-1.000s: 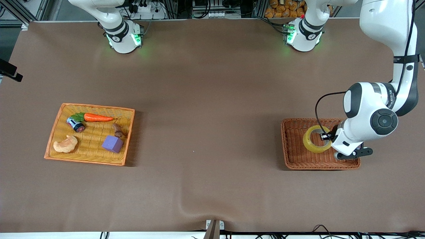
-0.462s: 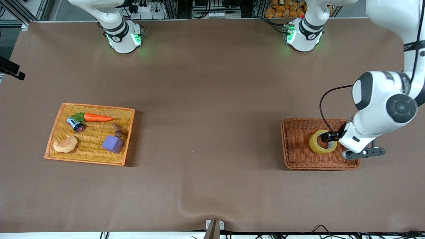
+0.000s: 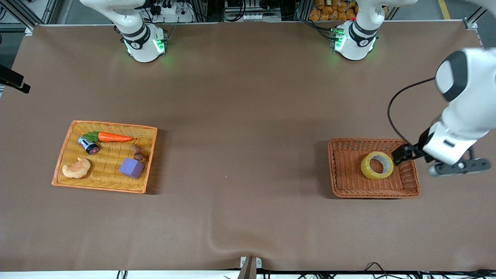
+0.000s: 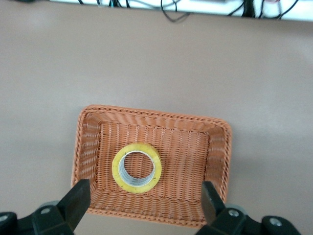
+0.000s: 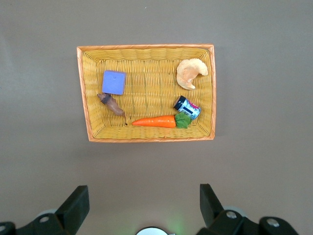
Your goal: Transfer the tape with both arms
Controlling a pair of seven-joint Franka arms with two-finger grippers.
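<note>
The tape (image 3: 367,168), a yellow ring with a grey-white core, lies flat in the brown woven basket (image 3: 333,170) toward the left arm's end of the table. My left gripper (image 3: 401,154) is open and empty, up in the air over the basket's rim at that end. In the left wrist view the tape (image 4: 139,146) lies in the basket (image 4: 151,113), clear of the open left gripper (image 4: 145,196). My right gripper (image 5: 143,196) is open and empty, high over the table. A black finger of it shows at the left edge of the front view.
A yellow woven basket (image 3: 112,124) toward the right arm's end holds a purple cube (image 3: 131,167), a carrot (image 3: 114,137), a pale orange curved toy (image 3: 76,168) and a small can. It also shows in the right wrist view (image 5: 146,47).
My left gripper let go of the tape, then rose and drew back toward the left arm's end of the table. The tape now rests in the brown basket.
</note>
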